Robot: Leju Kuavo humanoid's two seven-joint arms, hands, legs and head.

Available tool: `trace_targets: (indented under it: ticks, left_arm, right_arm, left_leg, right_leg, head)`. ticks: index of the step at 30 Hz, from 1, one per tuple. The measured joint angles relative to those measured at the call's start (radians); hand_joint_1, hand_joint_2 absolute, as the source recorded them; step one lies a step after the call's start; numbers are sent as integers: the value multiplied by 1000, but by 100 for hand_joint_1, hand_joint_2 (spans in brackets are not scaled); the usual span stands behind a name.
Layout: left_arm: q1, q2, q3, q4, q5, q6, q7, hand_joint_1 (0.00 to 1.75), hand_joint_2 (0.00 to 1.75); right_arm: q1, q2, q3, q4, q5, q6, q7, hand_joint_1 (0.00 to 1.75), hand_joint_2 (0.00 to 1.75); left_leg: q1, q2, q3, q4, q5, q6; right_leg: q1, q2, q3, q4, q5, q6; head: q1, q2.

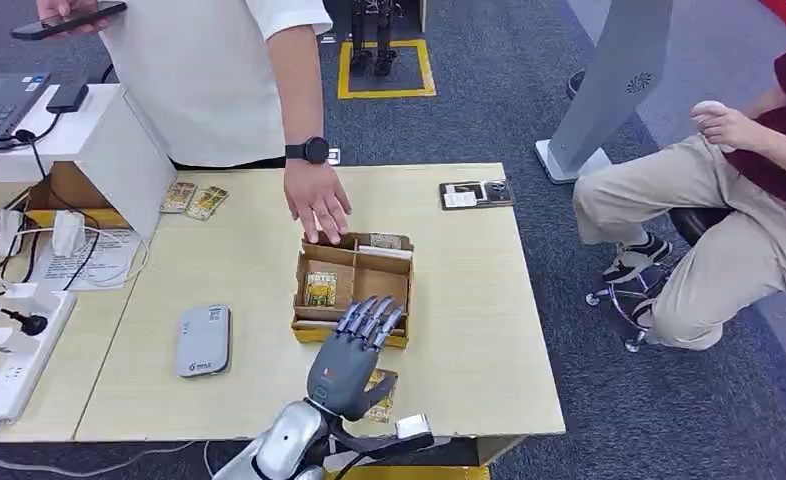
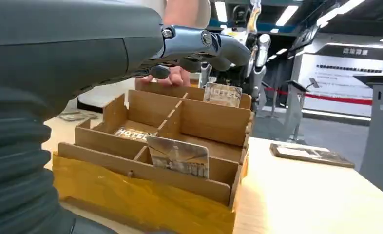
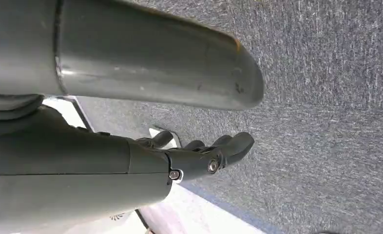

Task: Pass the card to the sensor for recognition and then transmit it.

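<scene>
Cardboard box [image 1: 401, 285] holds cards; the left hand [image 1: 354, 355] hovers wide, holding nothing. Reach slowly for the nearest card [image 2: 178, 156], perhaps upright.

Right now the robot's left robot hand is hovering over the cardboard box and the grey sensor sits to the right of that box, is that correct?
Not quite. The head view shows the grey sensor lying to the left of the cardboard box, not the right. The rest holds: the left robot hand is over the box's near edge.
</scene>
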Motion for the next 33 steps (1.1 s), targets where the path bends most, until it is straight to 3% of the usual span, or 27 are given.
trace_targets:
  ticks: [8,23,27,33]
  left_arm:
    - [2,-16,2,4,-32,-7,21,0,175]
    - [16,-40,82,67,-133,56,89,0,175]
    - [28,-47,119,76,-130,98,79,0,175]
    - [48,-48,166,68,-135,105,49,0,175]
  right_arm:
    - [0,0,0,0,-3,0,-3,0,0]
    - [0,0,0,0,4,0,6,0,0]
    - [0,0,0,0,4,-1,8,0,0]
    - [1,0,0,0,3,-3,9,0,0]
  left_leg:
    - [0,0,0,0,0,0]
    - [0,0,0,0,0,0]
    - [0,0,0,0,0,0]
    - [0,0,0,0,0,0]
  right_leg:
    - [0,0,0,0,0,0]
    - [0,0,0,0,0,0]
    - [0,0,0,0,0,0]
    - [0,0,0,0,0,0]
  head:
    - [0,0]
    - [0,0]
    - [0,0]
    - [0,0]
